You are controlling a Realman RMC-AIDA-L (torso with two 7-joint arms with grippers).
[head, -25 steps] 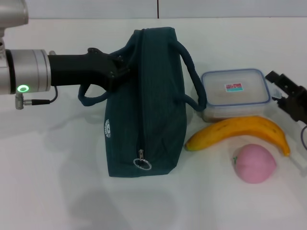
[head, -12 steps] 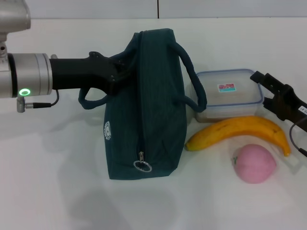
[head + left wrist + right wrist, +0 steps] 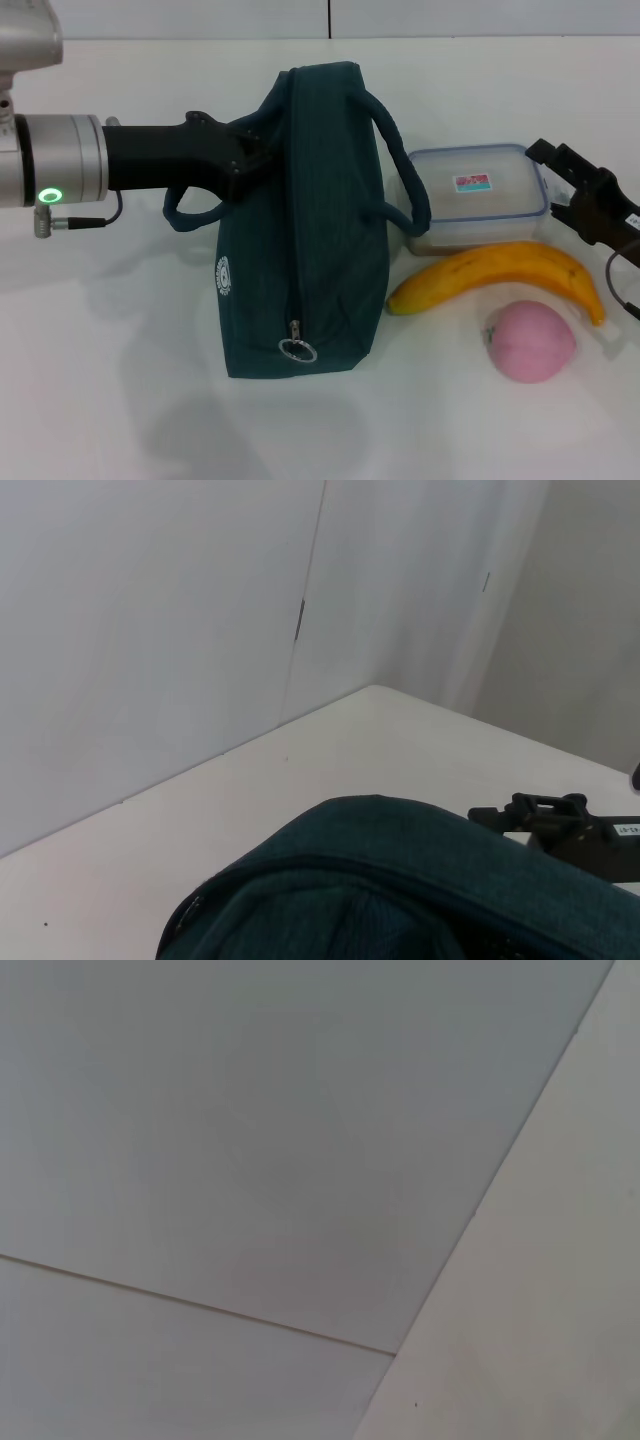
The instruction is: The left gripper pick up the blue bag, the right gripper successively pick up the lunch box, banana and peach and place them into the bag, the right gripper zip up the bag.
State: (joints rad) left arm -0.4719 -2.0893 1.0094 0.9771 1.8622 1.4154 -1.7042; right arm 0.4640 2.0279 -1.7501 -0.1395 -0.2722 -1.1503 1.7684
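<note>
The blue bag (image 3: 305,215) stands upright at the table's middle, zipper closed, its ring pull (image 3: 296,348) near the front. My left gripper (image 3: 250,155) reaches in from the left and is shut on the bag's left side. The bag's top (image 3: 400,890) fills the left wrist view's lower part. The clear lunch box (image 3: 475,195) lies to the right of the bag, with the banana (image 3: 500,272) in front of it and the pink peach (image 3: 530,341) nearer still. My right gripper (image 3: 558,182) is open at the lunch box's right edge; it also shows far off as the right gripper (image 3: 560,825).
The bag's right handle (image 3: 400,165) arches over toward the lunch box's left corner. The white table (image 3: 120,380) continues to the left and front. The right wrist view holds only wall and table surface.
My right gripper came in from the right edge to the lunch box's right side. The lunch box has shifted slightly left. The left gripper and bag stay about where they were.
</note>
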